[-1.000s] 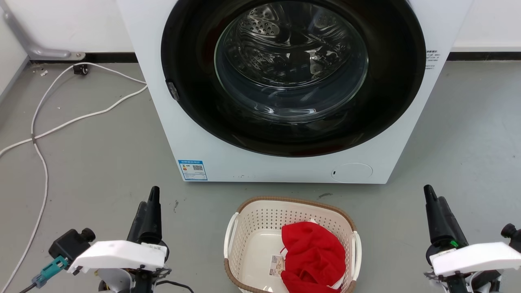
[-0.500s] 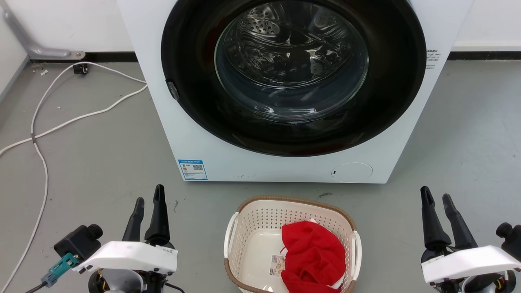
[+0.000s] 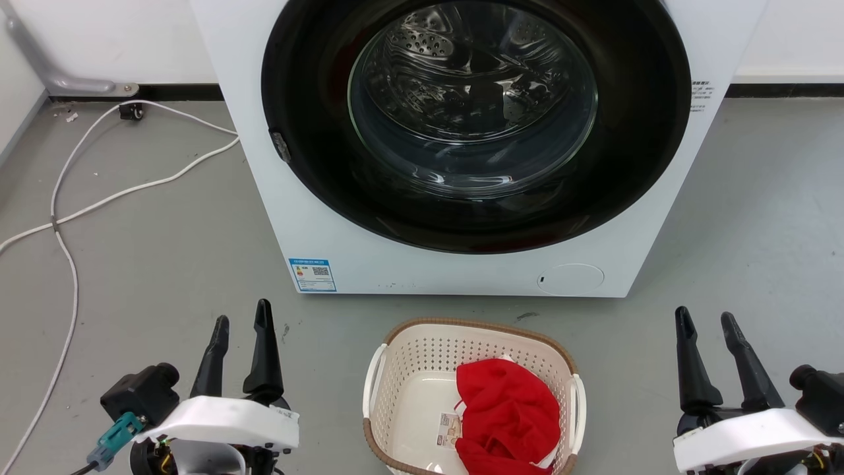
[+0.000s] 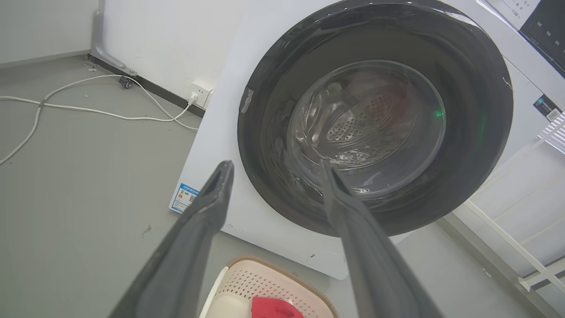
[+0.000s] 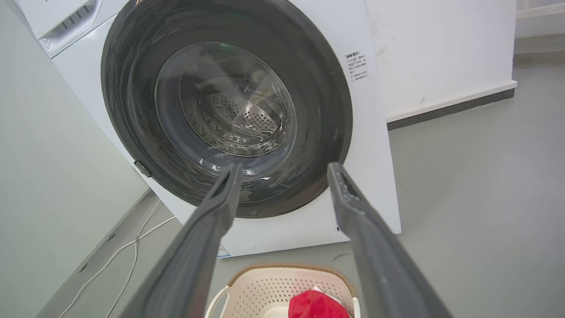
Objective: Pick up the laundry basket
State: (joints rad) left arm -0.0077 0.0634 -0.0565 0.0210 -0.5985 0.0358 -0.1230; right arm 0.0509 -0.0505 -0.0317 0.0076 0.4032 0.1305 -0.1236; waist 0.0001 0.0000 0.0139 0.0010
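The laundry basket (image 3: 475, 324), holding a red garment (image 3: 504, 409), sits on open floor (image 3: 165, 264). The left gripper (image 3: 242, 313) and right gripper (image 3: 704, 314) flank it, parted and empty.

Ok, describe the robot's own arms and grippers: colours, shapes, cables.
The left gripper and right gripper each have two long, tapered dark fingers rising from a white moulded wrist cover. A black camera block sits beside each wrist; the left one carries a teal cable connector.
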